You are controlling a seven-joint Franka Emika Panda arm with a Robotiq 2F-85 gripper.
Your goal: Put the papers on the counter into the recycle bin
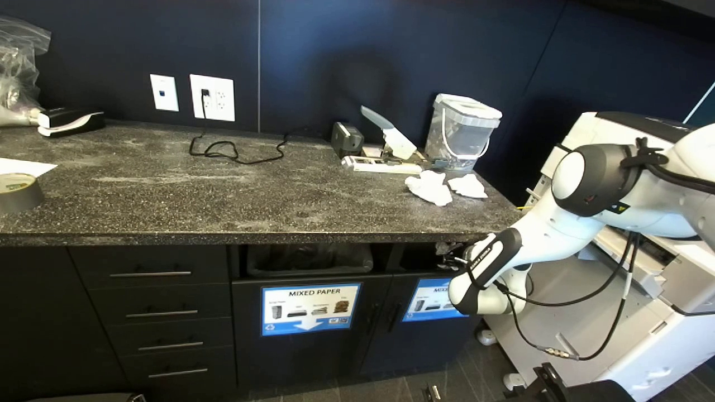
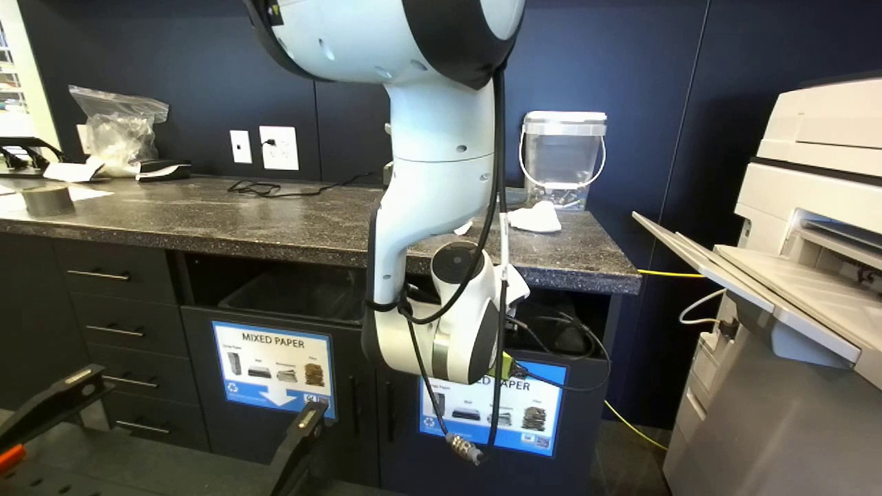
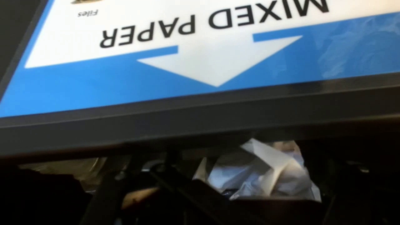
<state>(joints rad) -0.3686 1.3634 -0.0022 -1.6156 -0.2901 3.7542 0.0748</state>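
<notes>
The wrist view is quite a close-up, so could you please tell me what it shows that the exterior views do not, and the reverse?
Only the wrist view shows crumpled white paper in the recycle bin slot (held or loose, I cannot tell) and the arrow on that slot's sign.
Only the exterior views show the counter, the crumpled papers on it, the clear tub and the tape roll.
Both share the slot and its MIXED PAPER sign, which the robot arm partly covers in both exterior views.
</notes>
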